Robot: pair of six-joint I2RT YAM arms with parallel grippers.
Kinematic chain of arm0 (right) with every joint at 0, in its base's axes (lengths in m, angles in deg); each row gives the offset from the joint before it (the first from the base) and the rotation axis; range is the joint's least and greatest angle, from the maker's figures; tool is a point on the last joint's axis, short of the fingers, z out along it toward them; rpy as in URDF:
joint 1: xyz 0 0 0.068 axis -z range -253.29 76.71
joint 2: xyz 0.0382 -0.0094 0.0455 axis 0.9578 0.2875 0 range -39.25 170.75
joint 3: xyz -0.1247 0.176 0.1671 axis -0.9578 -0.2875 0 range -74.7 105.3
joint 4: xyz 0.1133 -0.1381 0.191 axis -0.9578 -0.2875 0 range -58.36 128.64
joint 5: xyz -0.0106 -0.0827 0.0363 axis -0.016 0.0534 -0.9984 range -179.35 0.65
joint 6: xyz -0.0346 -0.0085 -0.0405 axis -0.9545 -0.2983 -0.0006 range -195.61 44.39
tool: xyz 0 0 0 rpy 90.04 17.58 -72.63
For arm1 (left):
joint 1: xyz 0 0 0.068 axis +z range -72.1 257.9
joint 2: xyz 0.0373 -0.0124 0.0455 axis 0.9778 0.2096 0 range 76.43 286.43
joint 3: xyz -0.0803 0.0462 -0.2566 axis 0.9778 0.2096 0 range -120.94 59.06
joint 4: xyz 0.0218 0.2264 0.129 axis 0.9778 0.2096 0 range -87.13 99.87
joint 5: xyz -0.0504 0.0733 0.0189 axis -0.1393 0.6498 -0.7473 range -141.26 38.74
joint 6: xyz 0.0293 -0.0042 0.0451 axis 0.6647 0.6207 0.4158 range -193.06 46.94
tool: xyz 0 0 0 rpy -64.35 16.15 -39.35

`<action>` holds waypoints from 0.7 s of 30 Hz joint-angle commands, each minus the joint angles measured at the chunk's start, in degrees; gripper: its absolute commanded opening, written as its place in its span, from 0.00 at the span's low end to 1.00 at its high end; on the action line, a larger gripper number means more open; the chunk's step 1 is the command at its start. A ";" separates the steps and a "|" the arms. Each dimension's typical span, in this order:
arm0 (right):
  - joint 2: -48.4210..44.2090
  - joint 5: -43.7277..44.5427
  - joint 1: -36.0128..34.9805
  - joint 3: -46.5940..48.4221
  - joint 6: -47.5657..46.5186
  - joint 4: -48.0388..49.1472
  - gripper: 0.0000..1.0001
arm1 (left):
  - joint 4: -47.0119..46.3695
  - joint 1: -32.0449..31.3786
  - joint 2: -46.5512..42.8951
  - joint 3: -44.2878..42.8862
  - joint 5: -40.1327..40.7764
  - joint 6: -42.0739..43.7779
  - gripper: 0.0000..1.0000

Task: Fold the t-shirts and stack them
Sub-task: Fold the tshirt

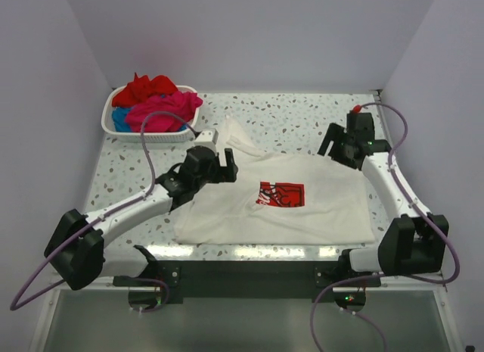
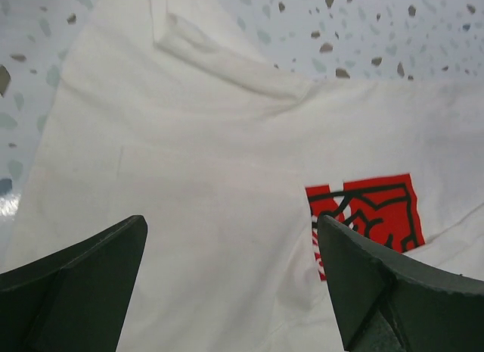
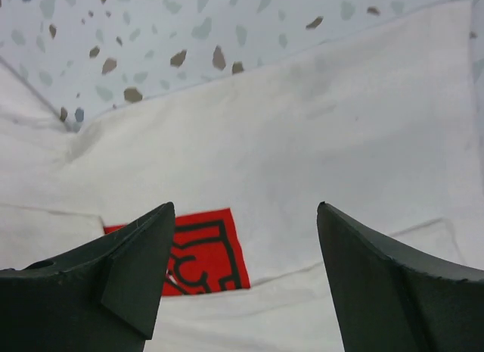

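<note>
the white t-shirt [image 1: 318,208] lies spread on the middle of the table [image 1: 302,113], long side running left to right, the left claw [image 1: 219,169] over its far left corner, the right claw [image 1: 339,154] over its far right, both wide open and empty.

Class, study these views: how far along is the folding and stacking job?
Done: the white t-shirt lies spread on the table, print up; no stack yet. In hand: the left tool and right tool hover open over it, gripping nothing. Left: folding it, then the red shirt, pink shirt and blue shirt bunched in the basket.
</note>
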 commanded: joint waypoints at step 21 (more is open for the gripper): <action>31.19 16.74 14.32 19.01 -6.97 6.88 0.63 | 1.70 9.35 3.94 -1.63 -9.73 6.05 1.00</action>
